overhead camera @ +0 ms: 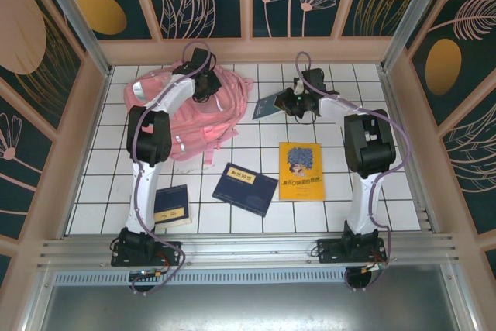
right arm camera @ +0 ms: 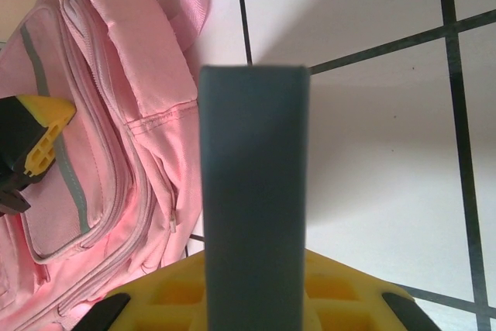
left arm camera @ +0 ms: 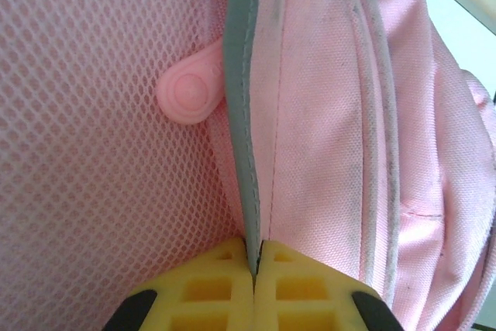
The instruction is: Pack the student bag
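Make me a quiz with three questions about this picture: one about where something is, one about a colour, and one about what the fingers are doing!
1. Where is the bag?
A. far left
B. near right
C. near middle

2. What colour is the book lying furthest right?
A. red
B. green
C. yellow

3. What are the left fingers doing?
A. standing wide open
B. shut on the bag
C. holding a pencil

Answers:
1 A, the top view shows it in the far left corner.
2 C, its cover is bright yellow.
3 B, the left wrist view shows them pinched together on the bag's grey edge.
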Controlling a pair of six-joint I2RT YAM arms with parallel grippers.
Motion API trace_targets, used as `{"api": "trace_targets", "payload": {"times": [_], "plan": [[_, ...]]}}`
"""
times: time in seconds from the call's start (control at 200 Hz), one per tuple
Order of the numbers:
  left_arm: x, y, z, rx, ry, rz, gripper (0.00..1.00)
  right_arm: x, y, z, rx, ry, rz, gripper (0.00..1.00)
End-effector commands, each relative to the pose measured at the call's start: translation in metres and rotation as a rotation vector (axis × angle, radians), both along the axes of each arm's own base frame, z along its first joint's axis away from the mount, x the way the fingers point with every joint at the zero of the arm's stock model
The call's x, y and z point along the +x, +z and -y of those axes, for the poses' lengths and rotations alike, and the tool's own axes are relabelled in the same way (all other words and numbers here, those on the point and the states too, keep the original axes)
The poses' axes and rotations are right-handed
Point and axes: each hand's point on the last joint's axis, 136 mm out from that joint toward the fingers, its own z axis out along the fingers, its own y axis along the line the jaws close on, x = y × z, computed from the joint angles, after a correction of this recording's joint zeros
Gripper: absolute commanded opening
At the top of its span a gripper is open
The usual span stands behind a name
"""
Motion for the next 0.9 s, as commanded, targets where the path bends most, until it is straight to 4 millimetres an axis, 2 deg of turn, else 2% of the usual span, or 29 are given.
{"api": "trace_targets", "payload": {"times": [0.0, 0.175, 0.42, 0.54, 0.631, 0.706, 0.736, 0.751, 0.806, 0.896], "plan": [[-0.006, 0.021, 0.021, -0.049, -0.107, 0.038, 0.00, -0.012, -0.014, 0.004, -0.088, 0.000, -0.022, 0.00], [-0.024, 0.062, 0.016, 0.000, -0.194, 0.089, 0.00, -0.015, 0.007, 0.020, -0.146, -0.058, 0.030, 0.00], [-0.075, 0.119, 0.011, 0.025, -0.348, 0.169, 0.00, -0.036, 0.036, 0.048, -0.213, -0.164, 0.106, 0.00], [-0.101, 0.149, 0.018, -0.003, -0.448, 0.229, 0.00, -0.051, 0.054, 0.059, -0.216, -0.203, 0.149, 0.00], [-0.123, 0.171, 0.027, -0.054, -0.547, 0.274, 0.00, -0.063, 0.073, 0.064, -0.205, -0.220, 0.186, 0.00], [-0.142, 0.188, 0.034, -0.095, -0.615, 0.309, 0.00, -0.076, 0.097, 0.064, -0.169, -0.213, 0.255, 0.00], [-0.147, 0.189, 0.034, -0.097, -0.631, 0.311, 0.00, -0.082, 0.107, 0.063, -0.143, -0.204, 0.285, 0.00], [-0.152, 0.200, 0.033, -0.097, -0.639, 0.337, 0.00, -0.085, 0.114, 0.061, -0.127, -0.196, 0.304, 0.00], [-0.161, 0.210, 0.030, -0.093, -0.648, 0.364, 0.00, -0.093, 0.129, 0.062, -0.105, -0.196, 0.343, 0.00], [-0.173, 0.227, 0.028, -0.089, -0.670, 0.413, 0.00, -0.104, 0.141, 0.067, -0.109, -0.210, 0.379, 0.00]]}}
